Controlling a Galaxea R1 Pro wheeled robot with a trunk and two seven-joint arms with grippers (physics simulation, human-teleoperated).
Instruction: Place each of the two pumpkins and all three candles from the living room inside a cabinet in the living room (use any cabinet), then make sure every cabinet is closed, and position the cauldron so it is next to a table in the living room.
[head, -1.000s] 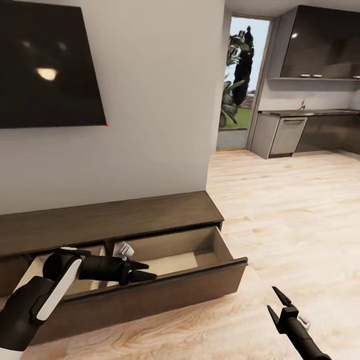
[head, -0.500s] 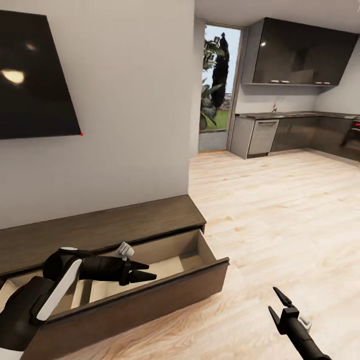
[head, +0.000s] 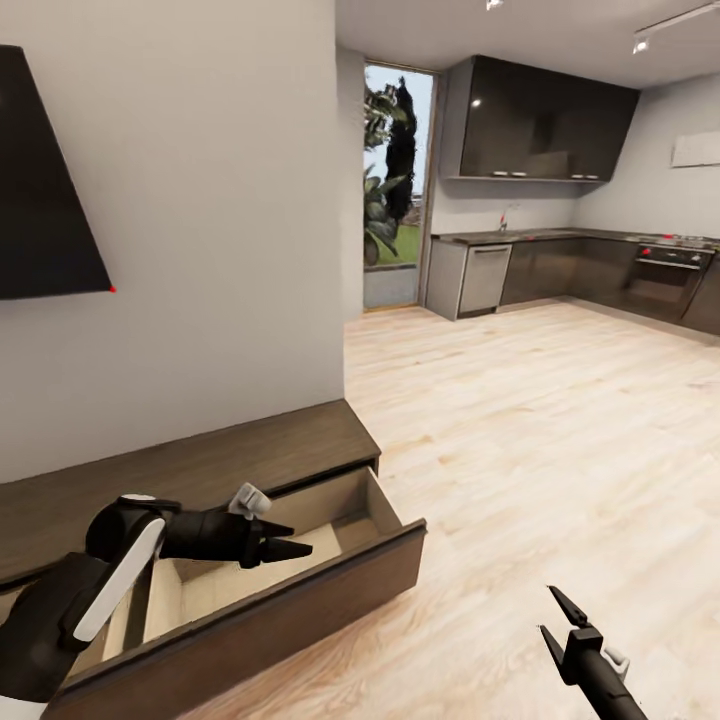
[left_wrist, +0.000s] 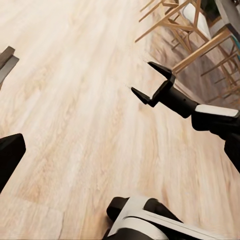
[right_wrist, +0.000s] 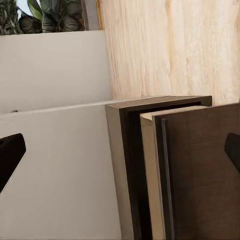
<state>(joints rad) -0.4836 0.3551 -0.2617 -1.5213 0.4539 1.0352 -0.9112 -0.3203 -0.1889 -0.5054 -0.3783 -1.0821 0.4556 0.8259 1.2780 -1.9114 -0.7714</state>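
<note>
The long, low dark-brown cabinet (head: 200, 465) runs along the wall at the lower left, with one drawer (head: 300, 600) pulled out and its pale inside showing nothing. My left gripper (head: 292, 540) hovers open over that drawer with nothing between its fingers. My right gripper (head: 552, 612) stands open above the bare floor at the lower right; the left wrist view also catches this right gripper (left_wrist: 144, 77). In the right wrist view the cabinet (right_wrist: 200, 170) shows end-on against the white wall. Pumpkins, candles and cauldron are out of view.
A black TV (head: 40, 190) hangs on the wall above the cabinet. A glass door (head: 395, 190) and dark grey kitchen cupboards (head: 540, 120) lie beyond a wide stretch of wooden floor. Wooden chairs (left_wrist: 200, 30) stand behind me in the left wrist view.
The whole head view has swung to the right, so cabinet and TV slid left and more kitchen appeared. Both arms keep their pose, and the drawer stays open.
</note>
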